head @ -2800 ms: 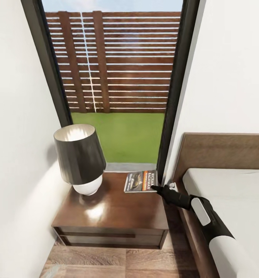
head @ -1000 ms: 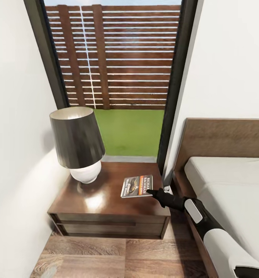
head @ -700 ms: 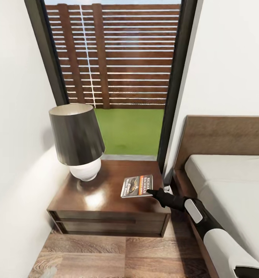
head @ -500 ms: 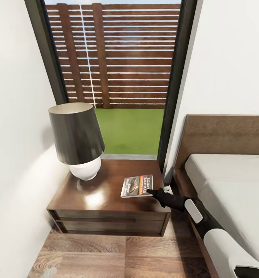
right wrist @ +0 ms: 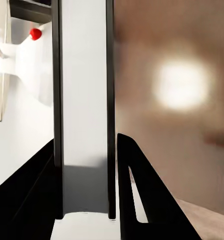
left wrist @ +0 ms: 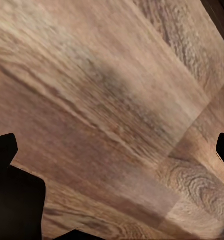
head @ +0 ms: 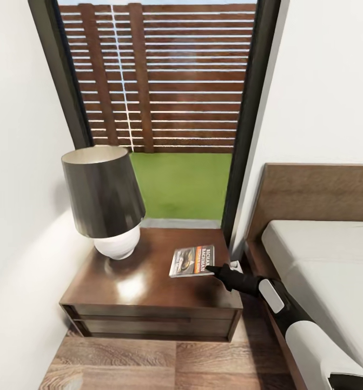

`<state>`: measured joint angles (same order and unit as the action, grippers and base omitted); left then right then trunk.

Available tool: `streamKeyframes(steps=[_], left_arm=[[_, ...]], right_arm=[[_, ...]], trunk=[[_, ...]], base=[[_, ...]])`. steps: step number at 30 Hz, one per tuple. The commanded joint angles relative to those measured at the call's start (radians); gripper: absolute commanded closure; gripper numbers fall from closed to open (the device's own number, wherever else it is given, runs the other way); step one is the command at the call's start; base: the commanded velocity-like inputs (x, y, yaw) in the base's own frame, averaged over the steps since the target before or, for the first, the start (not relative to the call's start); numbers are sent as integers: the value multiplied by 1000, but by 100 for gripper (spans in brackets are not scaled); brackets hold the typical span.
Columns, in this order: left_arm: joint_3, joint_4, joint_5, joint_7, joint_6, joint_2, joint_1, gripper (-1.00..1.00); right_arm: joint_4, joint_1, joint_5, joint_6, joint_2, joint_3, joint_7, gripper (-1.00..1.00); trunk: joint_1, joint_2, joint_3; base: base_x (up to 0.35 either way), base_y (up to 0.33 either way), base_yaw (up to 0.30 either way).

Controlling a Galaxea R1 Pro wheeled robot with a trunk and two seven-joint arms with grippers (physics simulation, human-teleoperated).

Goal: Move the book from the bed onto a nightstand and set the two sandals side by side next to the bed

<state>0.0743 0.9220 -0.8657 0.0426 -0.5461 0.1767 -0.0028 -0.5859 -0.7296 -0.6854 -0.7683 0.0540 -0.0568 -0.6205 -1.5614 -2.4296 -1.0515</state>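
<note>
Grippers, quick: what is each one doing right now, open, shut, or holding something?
Left gripper: open, holding nothing, over wood-plank floor.
Right gripper: shut on the book, which is in the air above the nightstand.

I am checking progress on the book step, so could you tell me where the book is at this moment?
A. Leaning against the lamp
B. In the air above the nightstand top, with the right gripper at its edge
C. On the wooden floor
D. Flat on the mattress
B: the book is in the air above the nightstand top, apart from the lamp, and the right gripper clasps its near edge.
</note>
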Motion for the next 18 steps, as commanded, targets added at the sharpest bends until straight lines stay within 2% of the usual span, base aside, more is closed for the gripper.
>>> streamKeyframes(steps=[1,9,12,14,18], left_arm=[[-1,0,-9,4,-5,0,0,-100],[6,-3,-20,4,-6,0,-1,-100],[16,-3,-27,3,-10,0,-1,-100],[37,-3,-39,5,-15,-1,-1,-100],[43,-2,-43,6,-16,-2,-1,-100]], right_arm=[[0,-1,-2,-6,0,-3,-2,100],[0,-1,-2,-6,0,-4,-2,100],[0,-1,-2,-6,0,-4,-2,100],[1,-1,-2,-6,-1,-3,-2,100],[1,-1,-2,-6,-2,-3,-2,100]], trunk=[[0,0,-1],[0,0,-1],[-12,-21,-10],[-19,-35,-17],[-35,-63,-29]], base=[[230,0,0],[97,0,0],[33,0,0],[13,0,0],[6,0,0]])
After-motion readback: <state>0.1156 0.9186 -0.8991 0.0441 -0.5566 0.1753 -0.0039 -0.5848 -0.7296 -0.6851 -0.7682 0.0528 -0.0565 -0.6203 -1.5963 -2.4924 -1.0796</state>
